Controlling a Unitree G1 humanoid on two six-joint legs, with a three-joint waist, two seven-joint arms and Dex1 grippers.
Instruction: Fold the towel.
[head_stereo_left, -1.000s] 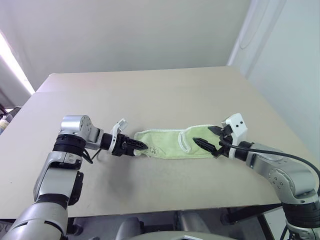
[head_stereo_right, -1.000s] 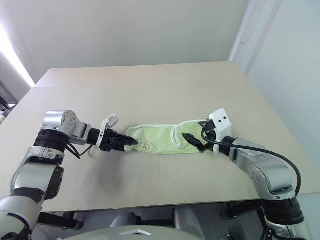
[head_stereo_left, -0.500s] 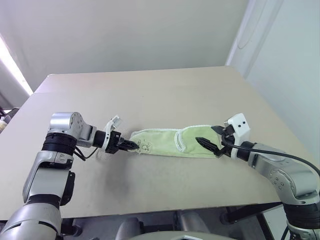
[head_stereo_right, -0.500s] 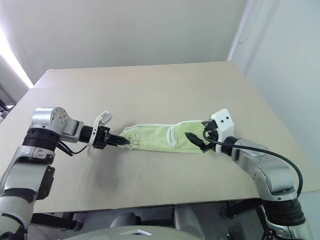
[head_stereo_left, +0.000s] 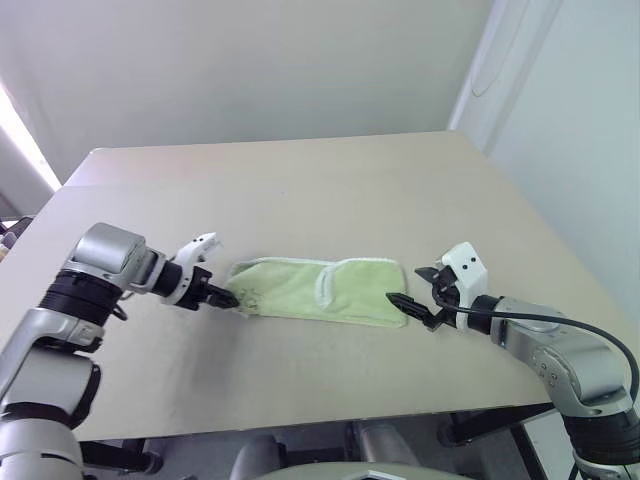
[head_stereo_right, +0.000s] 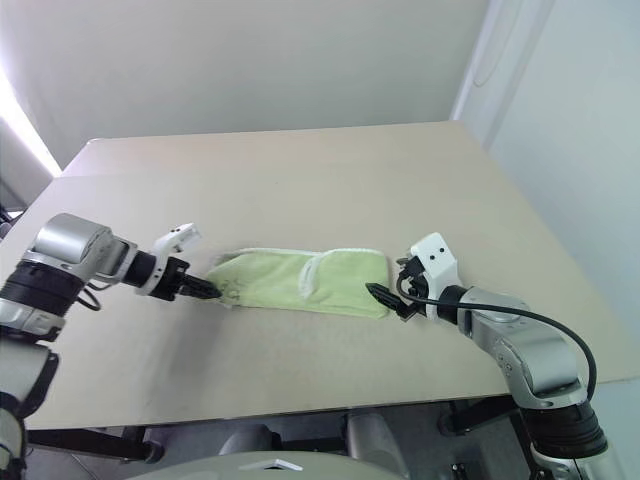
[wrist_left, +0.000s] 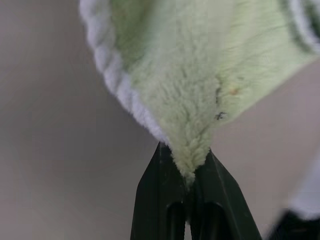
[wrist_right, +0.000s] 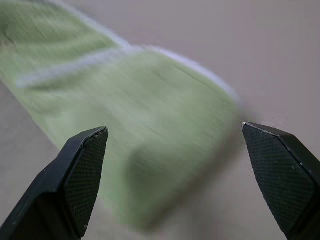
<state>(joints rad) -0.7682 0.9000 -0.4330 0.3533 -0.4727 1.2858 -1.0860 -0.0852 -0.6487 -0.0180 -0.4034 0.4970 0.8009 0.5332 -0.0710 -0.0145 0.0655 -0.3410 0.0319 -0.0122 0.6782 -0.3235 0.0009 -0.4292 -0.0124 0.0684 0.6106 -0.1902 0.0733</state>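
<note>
The towel (head_stereo_left: 310, 292) lies in a long, loosely folded light green strip with white edging across the table's near half. My left gripper (head_stereo_left: 230, 298) is at its left end, shut on the pinched corner; the left wrist view shows the towel (wrist_left: 200, 75) bunched to a point between the black fingers (wrist_left: 155, 200). My right gripper (head_stereo_left: 405, 286) is at the strip's right end, open. In the right wrist view its two fingertips (wrist_right: 85, 175) stand wide apart on either side of the towel's end (wrist_right: 125, 100), and no grip on the cloth shows.
The beige table (head_stereo_left: 300, 180) stretches back to a pale wall. Its front edge (head_stereo_left: 330, 420) runs just below both arms, and its right edge (head_stereo_left: 560, 260) lies close beyond the right gripper.
My left gripper has shut on the towel's left corner and moved left, dragging the strip with it. The towel's right end has slid left, away from the open right gripper, and now ends just at its fingertips.
</note>
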